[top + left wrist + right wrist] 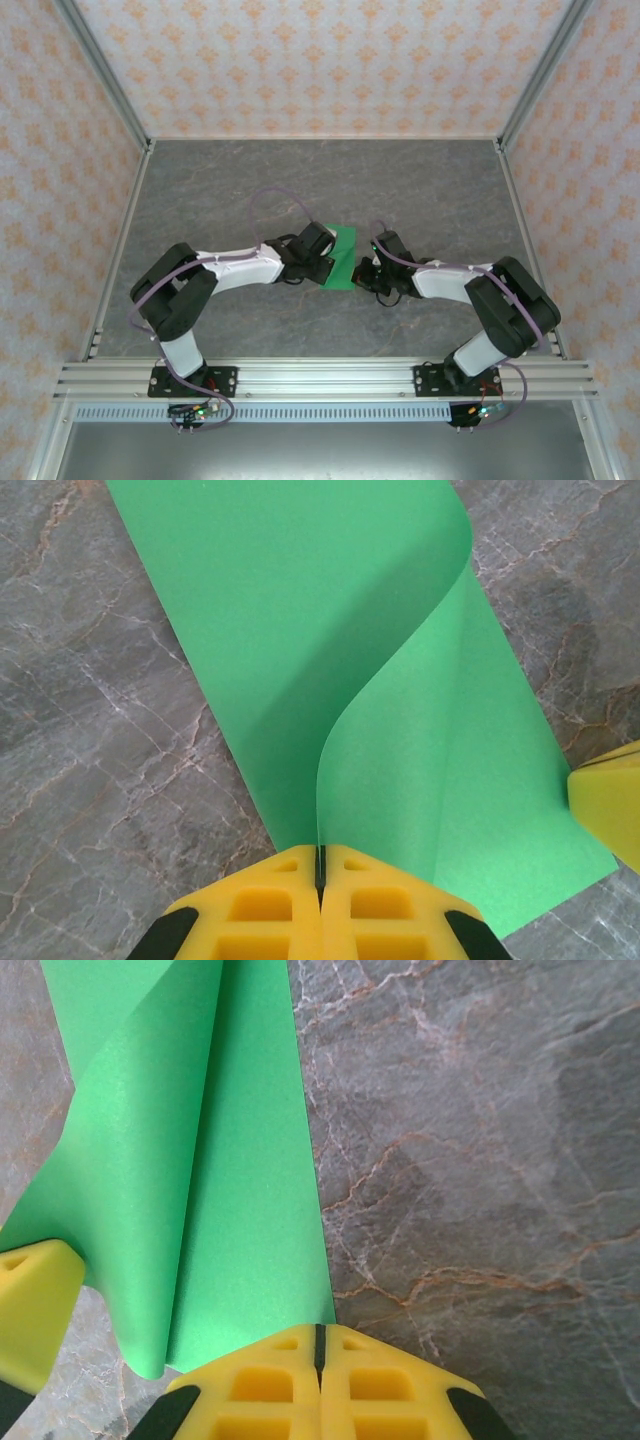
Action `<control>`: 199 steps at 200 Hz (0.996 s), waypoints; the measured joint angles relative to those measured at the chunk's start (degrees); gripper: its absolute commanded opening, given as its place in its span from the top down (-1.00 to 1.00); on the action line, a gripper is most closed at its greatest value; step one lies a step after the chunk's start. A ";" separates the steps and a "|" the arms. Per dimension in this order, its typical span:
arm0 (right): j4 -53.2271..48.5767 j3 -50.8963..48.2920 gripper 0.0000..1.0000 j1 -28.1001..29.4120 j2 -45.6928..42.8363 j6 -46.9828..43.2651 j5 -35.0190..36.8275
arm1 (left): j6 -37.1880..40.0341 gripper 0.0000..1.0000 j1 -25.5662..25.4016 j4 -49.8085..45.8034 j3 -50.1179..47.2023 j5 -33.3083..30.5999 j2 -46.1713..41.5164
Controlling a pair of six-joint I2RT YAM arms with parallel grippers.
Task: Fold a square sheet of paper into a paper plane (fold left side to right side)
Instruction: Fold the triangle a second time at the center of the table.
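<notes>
The square sheet of paper is bright green and lies mid-table between both grippers. In the left wrist view my left gripper is shut on one edge of the sheet, which rises from the table and curls over the flat part. My left gripper sits at the sheet's left side in the top view. My right gripper is shut with its tips at the near corner of the sheet, which lies flat there. From above, the right gripper is at the sheet's right edge.
Grey marbled tabletop surrounds the paper, bounded by patterned walls at the back and sides. The right gripper's yellow finger shows in the left wrist view, and the left gripper's yellow finger in the right wrist view.
</notes>
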 measured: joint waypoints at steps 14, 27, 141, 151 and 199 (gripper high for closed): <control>0.00 0.00 0.85 0.00 0.00 -0.02 -0.02 | 0.02 0.96 0.04 0.00 0.20 0.00 0.35; 0.00 0.00 0.85 0.00 0.00 -0.02 0.00 | 0.07 0.96 0.15 0.00 0.22 0.00 0.46; -0.02 0.00 0.85 0.00 0.00 -0.26 0.00 | 1.03 0.95 0.66 0.00 1.79 0.63 1.90; -0.02 0.00 0.85 0.00 0.00 -0.31 0.00 | 1.03 0.95 0.66 0.02 1.99 0.66 2.32; -0.04 0.00 0.85 0.00 0.00 -0.46 0.00 | 1.03 0.95 0.66 0.02 2.03 0.63 3.23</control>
